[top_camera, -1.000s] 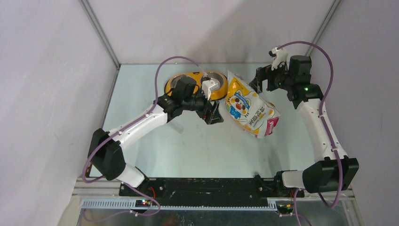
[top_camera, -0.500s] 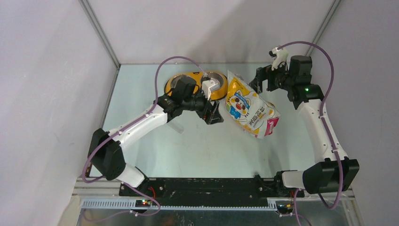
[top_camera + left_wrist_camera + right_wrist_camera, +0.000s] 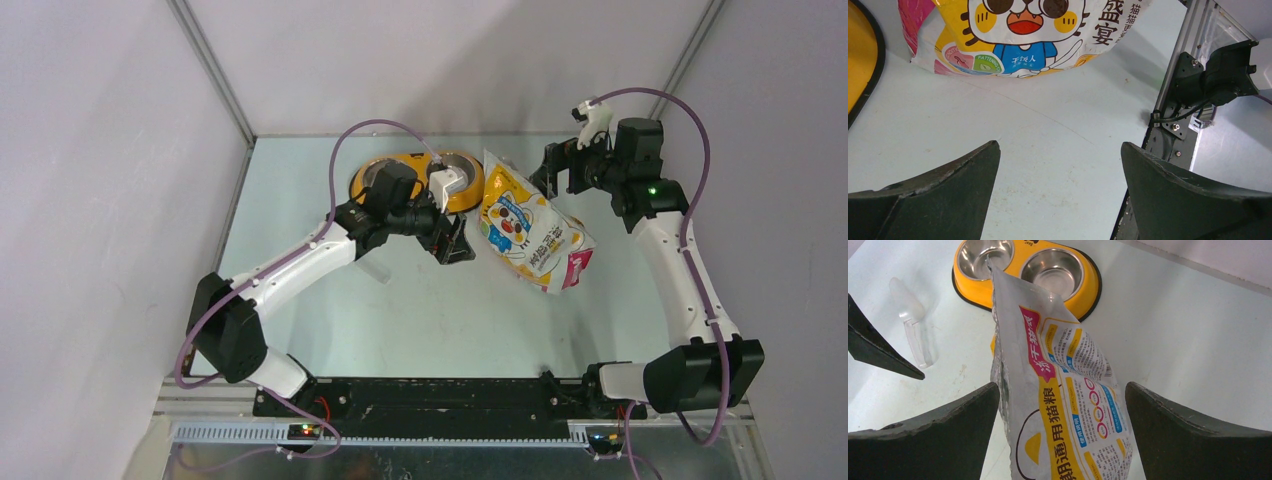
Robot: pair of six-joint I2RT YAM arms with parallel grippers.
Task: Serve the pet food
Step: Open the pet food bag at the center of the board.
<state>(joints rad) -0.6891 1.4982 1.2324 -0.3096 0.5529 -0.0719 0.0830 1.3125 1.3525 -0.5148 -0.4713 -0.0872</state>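
The pet food itself is hidden inside the yellow-white foil bag [image 3: 530,232], which has a cartoon cat and a pink base. The bag sits mid-table, right of the yellow double bowl [image 3: 462,190]. My right gripper [image 3: 1062,390] is open, with the bag's printed back [image 3: 1073,405] between its fingers and a gap on each side. In the top view the right gripper [image 3: 556,170] is at the bag's far end. My left gripper [image 3: 453,242] is open and empty just left of the bag. In its own view the left gripper [image 3: 1060,150] is over bare table, with the cat face [image 3: 1023,30] ahead.
Both steel cups of the bowl [image 3: 1028,270] look empty. A clear plastic scoop [image 3: 913,327] lies on the table left of the bag, under the left arm in the top view. The left arm covers part of the bowl. Grey walls enclose the table.
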